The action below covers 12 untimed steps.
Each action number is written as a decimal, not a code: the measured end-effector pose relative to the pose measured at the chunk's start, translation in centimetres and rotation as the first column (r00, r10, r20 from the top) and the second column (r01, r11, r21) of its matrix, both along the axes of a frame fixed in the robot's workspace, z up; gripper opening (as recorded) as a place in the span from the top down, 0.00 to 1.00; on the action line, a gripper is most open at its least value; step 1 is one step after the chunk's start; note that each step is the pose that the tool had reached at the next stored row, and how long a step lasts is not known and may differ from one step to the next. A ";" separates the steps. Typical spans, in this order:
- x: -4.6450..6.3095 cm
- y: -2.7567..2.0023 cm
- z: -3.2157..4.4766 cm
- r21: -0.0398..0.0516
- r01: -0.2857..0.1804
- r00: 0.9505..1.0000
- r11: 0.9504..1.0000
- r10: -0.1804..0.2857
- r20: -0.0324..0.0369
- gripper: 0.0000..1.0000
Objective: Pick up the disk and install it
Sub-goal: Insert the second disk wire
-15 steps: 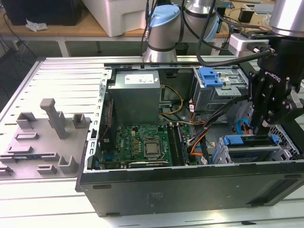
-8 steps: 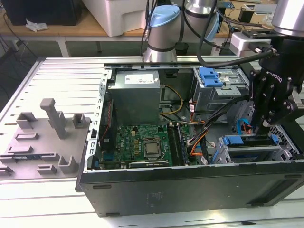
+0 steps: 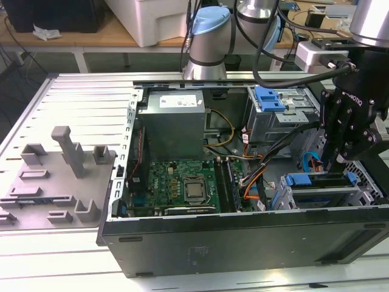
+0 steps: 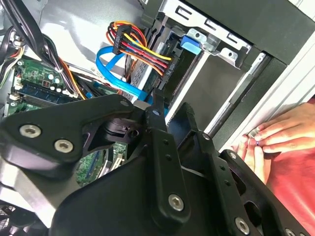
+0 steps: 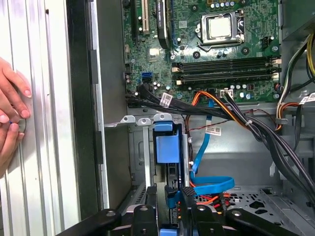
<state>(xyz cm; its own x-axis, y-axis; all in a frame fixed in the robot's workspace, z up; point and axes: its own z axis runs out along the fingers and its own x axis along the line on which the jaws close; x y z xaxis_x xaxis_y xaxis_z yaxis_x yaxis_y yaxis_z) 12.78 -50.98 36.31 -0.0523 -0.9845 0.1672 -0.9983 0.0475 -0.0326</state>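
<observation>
Black gripper (image 3: 338, 159), fingers closed on the blue-framed silver disk (image 5: 166, 147) standing edgewise in its bay: rigid, likely heavy, fragile, best held by the frame.

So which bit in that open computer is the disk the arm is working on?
Start at the open computer case and go to its corner on the exterior view's right, under the black gripper. There the disk sits on edge in a metal bay, silver with a blue plastic frame. Unlike the silver cage with a blue clip farther back, it lies directly beneath the gripper.
</observation>
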 end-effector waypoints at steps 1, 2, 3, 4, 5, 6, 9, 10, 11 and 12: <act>0.0 0.00 -0.01 0.000 0.000 1.000 1.000 0.000 0.000 0.67; 0.0 0.00 -0.01 0.000 0.000 1.000 1.000 0.000 0.000 0.67; 0.0 0.00 -0.05 0.000 0.000 1.000 1.000 0.000 0.000 0.67; 0.0 0.00 -0.07 0.000 0.000 1.000 1.000 0.000 0.000 0.67; 0.0 0.00 -0.08 0.000 0.000 1.000 1.000 0.000 0.000 0.67; 0.0 0.00 -0.09 0.000 0.000 1.000 1.000 0.000 0.000 0.67; 0.0 0.00 -0.09 0.000 0.000 1.000 1.000 0.000 0.000 0.67; 0.0 -0.01 -0.10 0.001 0.000 1.000 1.000 0.000 0.000 0.67; 0.0 -0.02 -0.10 0.001 0.001 1.000 1.000 -0.001 0.000 0.67; 0.0 -0.03 -0.09 0.002 0.001 1.000 1.000 -0.001 0.000 0.67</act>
